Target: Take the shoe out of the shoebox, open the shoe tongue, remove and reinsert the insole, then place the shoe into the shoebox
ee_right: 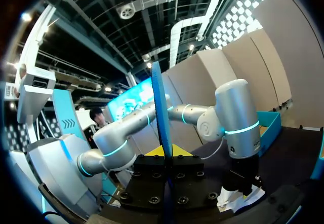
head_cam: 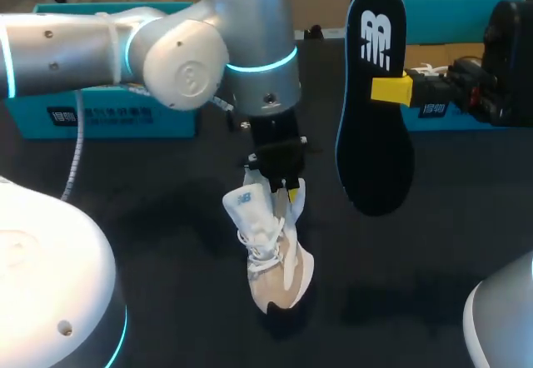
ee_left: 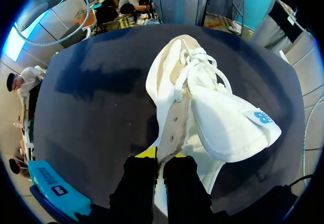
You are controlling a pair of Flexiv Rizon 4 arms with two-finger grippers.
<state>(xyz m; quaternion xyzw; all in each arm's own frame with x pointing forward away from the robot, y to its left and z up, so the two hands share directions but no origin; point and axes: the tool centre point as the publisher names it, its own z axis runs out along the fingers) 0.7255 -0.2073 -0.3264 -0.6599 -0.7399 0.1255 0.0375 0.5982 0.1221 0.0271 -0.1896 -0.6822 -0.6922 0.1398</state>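
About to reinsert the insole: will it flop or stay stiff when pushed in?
Probably fairly stiff: the insole stands straight above and below the right gripper, no droop. Likely light: it looks thin edge-on. The shoe, pinched by the left gripper, may tilt.

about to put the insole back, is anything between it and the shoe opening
Nothing lies in the gap between the insole and the shoe. But the left gripper clamps the shoe's collar, so it crowds the opening from above.

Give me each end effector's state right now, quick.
Left end effector: closed, holding the shoe by its edge.
Right end effector: closed, holding the insole above the table.
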